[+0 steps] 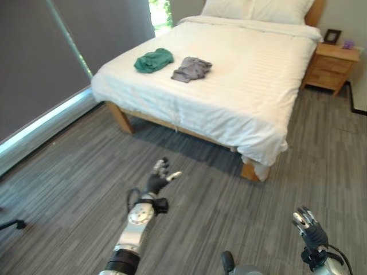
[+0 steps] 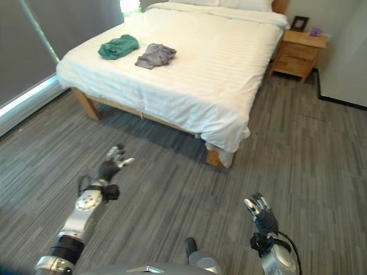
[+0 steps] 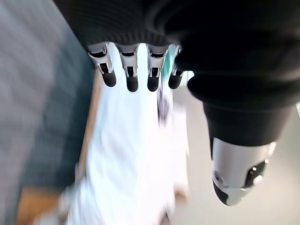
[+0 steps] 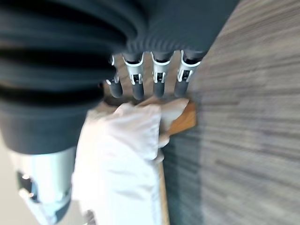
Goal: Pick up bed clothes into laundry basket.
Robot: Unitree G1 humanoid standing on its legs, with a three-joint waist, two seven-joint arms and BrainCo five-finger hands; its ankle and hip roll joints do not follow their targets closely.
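Two hands hang empty over the grey floor [image 1: 69, 189], well short of the bed [image 1: 241, 80]. The left hand [image 1: 158, 179] sits at about seven o'clock in the head view, its fingers [image 3: 132, 78] straight and spread with the thumb [image 3: 236, 176] held apart, pointing toward the bed's near edge. The right hand [image 2: 261, 213] sits at about five o'clock, fingers [image 4: 159, 77] likewise straight and loose, clamped on nothing. Both seem raised and ready only because the walk-up is unfinished; neither is near cloth.

Outward from the left hand, at about eleven o'clock, lie the task's things on the white cover near the bed's window-side edge: a crumpled green garment [image 1: 153, 60] and, just beside it toward one o'clock, a crumpled grey garment [image 1: 192, 69]. They are apart, not touching. Lying close to that edge, they should be reachable from the floor on that side.

Farther out, pillows [image 1: 258, 10] rest at the head of the bed at twelve o'clock, and a wooden nightstand [image 1: 331, 67] stands at two o'clock.

I judge the task barely begun: approach comes first.
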